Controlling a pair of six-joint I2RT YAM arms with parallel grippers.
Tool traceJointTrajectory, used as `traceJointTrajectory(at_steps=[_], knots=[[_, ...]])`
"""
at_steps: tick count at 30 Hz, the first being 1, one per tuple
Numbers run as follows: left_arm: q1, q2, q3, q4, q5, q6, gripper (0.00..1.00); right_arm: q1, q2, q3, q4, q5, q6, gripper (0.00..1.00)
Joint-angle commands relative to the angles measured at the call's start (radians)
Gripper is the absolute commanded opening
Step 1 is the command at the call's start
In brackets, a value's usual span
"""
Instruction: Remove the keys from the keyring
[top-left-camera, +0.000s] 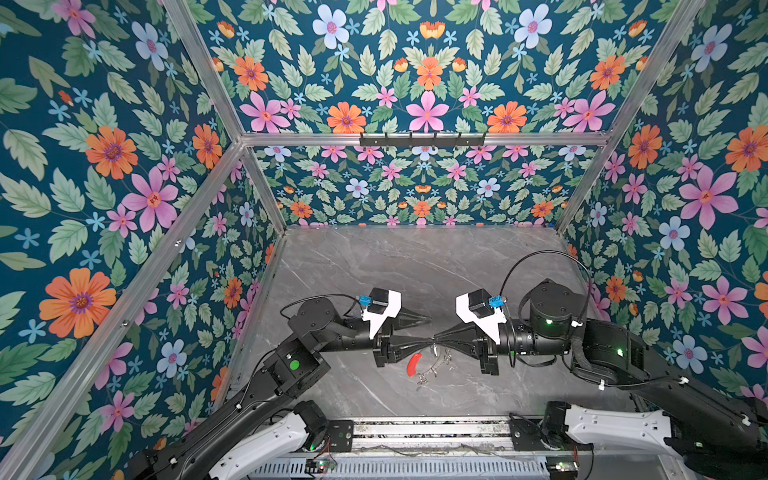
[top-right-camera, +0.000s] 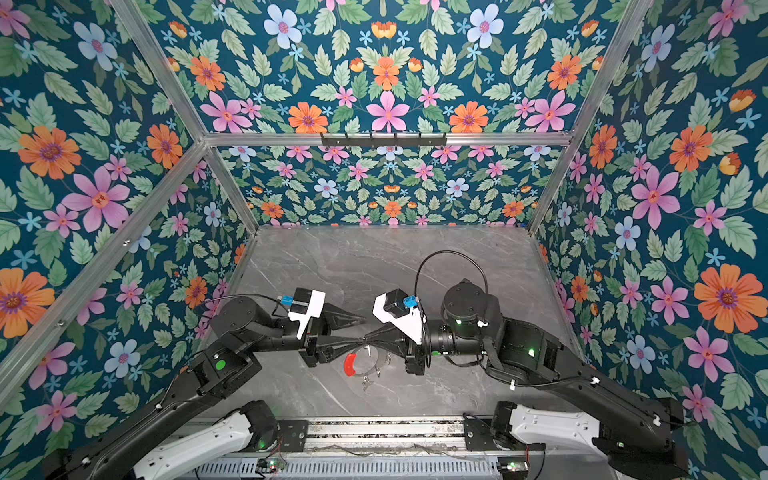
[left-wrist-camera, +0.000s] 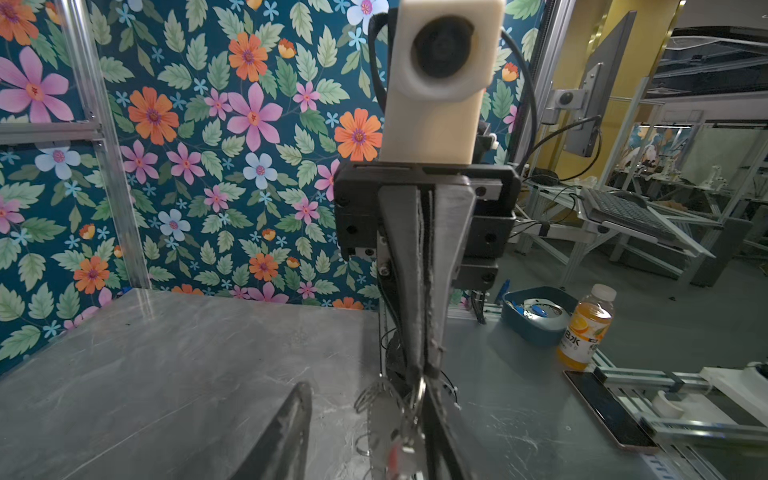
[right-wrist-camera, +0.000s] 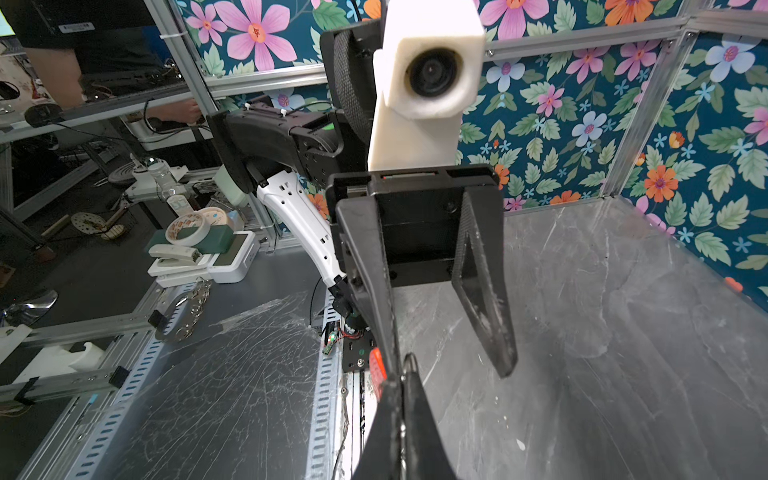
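Nearest the rail, the tiny silvery metal keys (top-left-camera: 424, 379) dangle at six o'clock on the large thin grey metal keyring (top-left-camera: 432, 360) with its red sleeve, hanging above the grey marble counter (top-left-camera: 415, 266). The right gripper (top-left-camera: 437, 341) is clamped together on the hoop's twelve o'clock arc. The left gripper (top-left-camera: 428, 330), also near twelve o'clock, stands apart with one finger (top-left-camera: 415, 321) clear, so a mistimed pinch could swing the hoop and tangle the keys, or tug it free.

Both top views are evenly and brightly lit, sharp, with wide-angle bending of the frame rails at the edges. The wrist views are dimmer – the desk (left-wrist-camera: 166, 353) shows soft sheen, near objects blur, and the room beyond the enclosure falls into shadow.
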Motion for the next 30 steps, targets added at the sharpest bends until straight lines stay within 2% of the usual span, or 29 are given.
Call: traceJointTrajectory(at_steps=[1, 3, 6, 14, 17, 24, 28, 30], knots=[[-0.001, 0.01, 0.032, -0.09, 0.023, 0.035, 0.37, 0.001, 0.014, 0.032, -0.049, 0.008, -0.025, 0.0], [0.0, 0.019, 0.055, -0.129, 0.023, 0.048, 0.3, 0.0, 0.027, 0.056, -0.081, 0.01, -0.033, 0.0], [0.0, 0.027, 0.076, -0.164, 0.025, 0.057, 0.27, 0.001, 0.043, 0.081, -0.117, 0.013, -0.044, 0.0], [-0.001, 0.071, 0.16, -0.314, 0.021, 0.11, 0.26, 0.0, 0.072, 0.14, -0.198, 0.027, -0.069, 0.0], [-0.001, 0.08, 0.179, -0.347, 0.02, 0.122, 0.22, -0.001, 0.078, 0.153, -0.215, 0.027, -0.073, 0.0], [-0.001, 0.091, 0.187, -0.357, 0.022, 0.126, 0.12, -0.006, 0.081, 0.158, -0.218, 0.023, -0.074, 0.0], [-0.001, 0.09, 0.171, -0.318, 0.034, 0.113, 0.0, -0.009, 0.085, 0.156, -0.205, 0.014, -0.071, 0.0], [-0.001, 0.089, 0.157, -0.287, 0.04, 0.101, 0.0, -0.008, 0.09, 0.155, -0.193, 0.003, -0.07, 0.0]])
